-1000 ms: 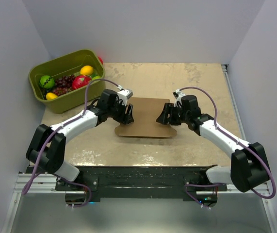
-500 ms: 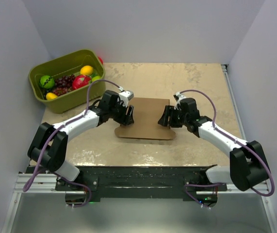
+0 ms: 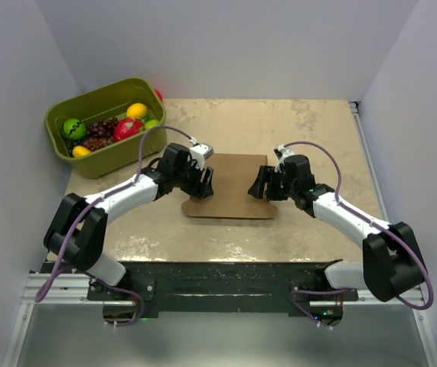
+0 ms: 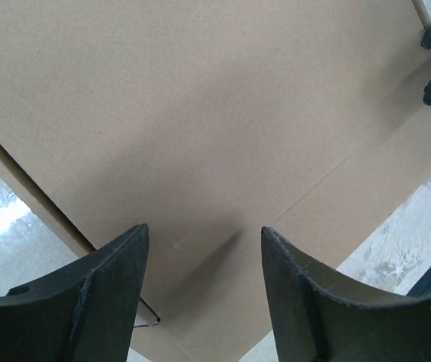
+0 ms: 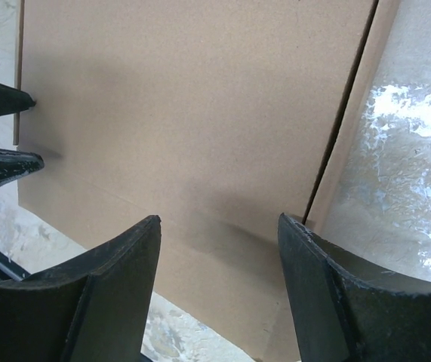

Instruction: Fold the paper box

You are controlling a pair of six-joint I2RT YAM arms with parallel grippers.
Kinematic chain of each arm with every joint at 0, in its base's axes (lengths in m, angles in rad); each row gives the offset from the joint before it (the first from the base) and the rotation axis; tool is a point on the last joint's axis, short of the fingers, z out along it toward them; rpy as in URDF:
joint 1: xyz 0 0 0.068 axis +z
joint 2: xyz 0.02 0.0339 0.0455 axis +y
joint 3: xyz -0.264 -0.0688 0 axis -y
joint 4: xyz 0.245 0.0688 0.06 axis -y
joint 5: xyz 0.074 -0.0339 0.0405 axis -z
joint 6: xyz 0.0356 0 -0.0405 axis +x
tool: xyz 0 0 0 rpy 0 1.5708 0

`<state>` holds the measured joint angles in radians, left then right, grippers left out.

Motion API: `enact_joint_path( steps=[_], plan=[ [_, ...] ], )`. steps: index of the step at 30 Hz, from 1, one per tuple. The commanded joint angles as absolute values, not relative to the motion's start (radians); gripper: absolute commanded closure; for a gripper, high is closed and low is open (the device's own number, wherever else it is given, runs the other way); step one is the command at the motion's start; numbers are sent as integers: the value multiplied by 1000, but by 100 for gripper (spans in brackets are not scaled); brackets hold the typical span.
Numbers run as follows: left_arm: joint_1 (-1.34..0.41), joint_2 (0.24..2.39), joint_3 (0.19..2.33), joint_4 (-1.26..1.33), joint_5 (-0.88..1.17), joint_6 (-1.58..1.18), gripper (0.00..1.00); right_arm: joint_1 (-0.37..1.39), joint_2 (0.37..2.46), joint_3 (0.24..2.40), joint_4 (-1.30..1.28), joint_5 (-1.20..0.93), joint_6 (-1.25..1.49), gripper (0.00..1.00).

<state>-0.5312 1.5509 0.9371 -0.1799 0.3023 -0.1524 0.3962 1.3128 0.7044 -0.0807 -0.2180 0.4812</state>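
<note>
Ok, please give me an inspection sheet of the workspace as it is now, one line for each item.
Surface: beige mottled table, some glossy patches.
Job's things: brown cardboard box stands folded up mid-table, front flap still sticking out; crease lines show in the wrist views.
Clutter: green bin at the far left corner, holding fruit.
Grippers: left tool open at the box's left edge; right tool open at its right edge; neither clamps the cardboard.
Cables: purple cables loop above each arm, clear of the box.
Surroundings: plain grey walls on three sides; nothing else seen.
</note>
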Motion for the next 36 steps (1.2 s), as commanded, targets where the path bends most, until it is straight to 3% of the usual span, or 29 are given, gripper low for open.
enact_joint_path(
  steps=[1, 9, 13, 18, 24, 28, 36],
  plan=[
    [-546, 1475, 905, -155, 295, -135, 31, 396, 1281, 713, -135, -184, 446, 25],
    [-535, 1313, 842, -52, 238, -140, 16, 396, 1139, 833, -207, -114, 462, 11],
    [-502, 1304, 845, -25, 322, -182, 13, 394, 1103, 854, -216, -45, 446, 6],
    [-494, 1299, 854, -20, 342, -183, 12, 367, 1184, 913, -267, -99, 402, 5],
    [-442, 1272, 830, -15, 333, -253, 11, 344, 1245, 853, -144, -120, 360, 1],
    [-319, 1262, 769, 132, 530, -362, 10, 267, 1307, 764, -4, -268, 449, 1],
    [-310, 1258, 787, 74, 479, -327, 10, 244, 1463, 652, 199, -374, 502, 5]
  ],
)
